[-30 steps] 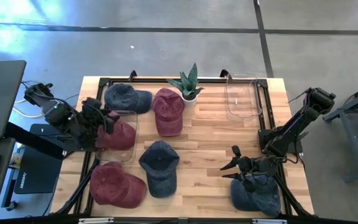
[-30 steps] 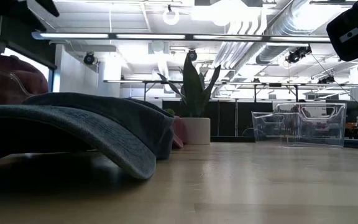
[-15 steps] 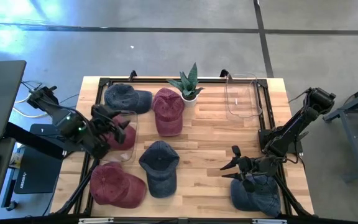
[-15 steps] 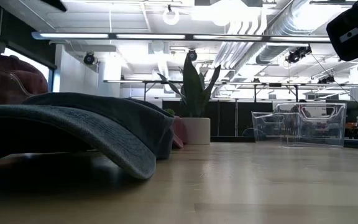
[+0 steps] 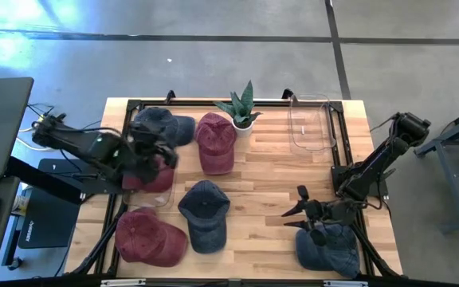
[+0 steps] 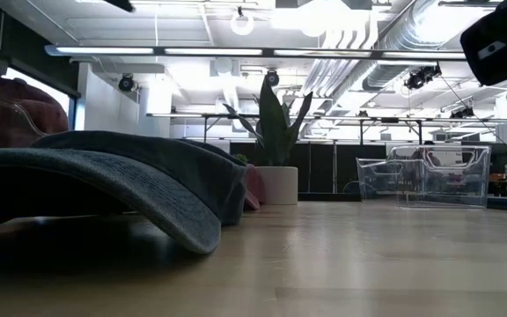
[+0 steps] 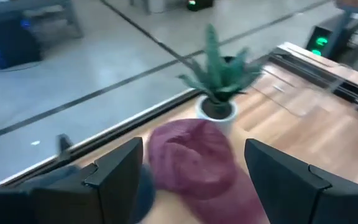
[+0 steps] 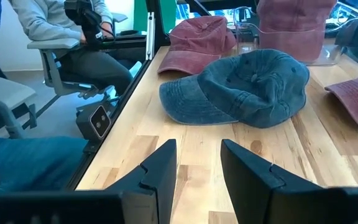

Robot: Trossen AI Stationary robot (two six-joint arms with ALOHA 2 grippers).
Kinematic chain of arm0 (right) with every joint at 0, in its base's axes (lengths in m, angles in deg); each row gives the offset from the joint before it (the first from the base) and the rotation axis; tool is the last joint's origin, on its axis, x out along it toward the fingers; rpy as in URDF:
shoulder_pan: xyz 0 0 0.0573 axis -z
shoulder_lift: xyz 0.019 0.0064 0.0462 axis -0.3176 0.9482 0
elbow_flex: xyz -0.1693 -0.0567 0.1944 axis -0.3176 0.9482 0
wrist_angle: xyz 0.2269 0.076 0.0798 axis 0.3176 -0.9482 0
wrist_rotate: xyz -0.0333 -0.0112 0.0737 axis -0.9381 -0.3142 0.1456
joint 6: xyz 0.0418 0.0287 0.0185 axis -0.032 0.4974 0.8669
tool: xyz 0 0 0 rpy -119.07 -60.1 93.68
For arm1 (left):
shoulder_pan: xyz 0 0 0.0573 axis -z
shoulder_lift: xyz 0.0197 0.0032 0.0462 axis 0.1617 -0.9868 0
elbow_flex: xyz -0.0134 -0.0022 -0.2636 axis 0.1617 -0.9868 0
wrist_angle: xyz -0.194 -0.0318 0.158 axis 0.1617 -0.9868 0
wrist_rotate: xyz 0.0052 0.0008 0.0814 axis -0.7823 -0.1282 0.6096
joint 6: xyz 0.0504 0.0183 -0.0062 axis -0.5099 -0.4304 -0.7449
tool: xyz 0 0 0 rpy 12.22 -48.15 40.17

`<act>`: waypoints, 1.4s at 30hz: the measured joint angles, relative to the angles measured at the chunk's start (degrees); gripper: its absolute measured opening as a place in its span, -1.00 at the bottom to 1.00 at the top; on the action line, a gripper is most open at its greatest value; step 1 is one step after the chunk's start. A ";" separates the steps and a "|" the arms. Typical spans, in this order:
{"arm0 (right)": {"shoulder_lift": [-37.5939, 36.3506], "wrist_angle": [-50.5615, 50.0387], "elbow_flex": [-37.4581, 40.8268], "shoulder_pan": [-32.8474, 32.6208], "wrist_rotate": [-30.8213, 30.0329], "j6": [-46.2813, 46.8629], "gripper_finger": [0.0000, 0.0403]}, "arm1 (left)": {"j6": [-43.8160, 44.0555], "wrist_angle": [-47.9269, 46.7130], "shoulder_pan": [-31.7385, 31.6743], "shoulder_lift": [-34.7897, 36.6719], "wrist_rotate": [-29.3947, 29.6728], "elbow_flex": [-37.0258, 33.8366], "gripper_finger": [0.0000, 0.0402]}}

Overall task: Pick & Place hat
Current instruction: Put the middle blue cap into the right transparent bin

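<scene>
The left tool (image 5: 159,148) hangs with fingers spread and empty above a red hat (image 5: 151,175) in a clear bin (image 5: 166,199) at the counter's (image 5: 269,199) left edge. The right tool (image 5: 309,214), fingers partly apart and empty, waits beside a blue hat (image 5: 333,251).

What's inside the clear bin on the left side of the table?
The left bin holds one red hat. The left gripper, open, hovers over it and covers part of it, so anything beneath can't be seen.
</scene>
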 joint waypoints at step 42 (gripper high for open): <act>17.86 7.74 -9.12 15.75 9.25 -11.82 -0.38 | -61.26 74.40 -4.00 -18.53 -29.22 -22.92 0.37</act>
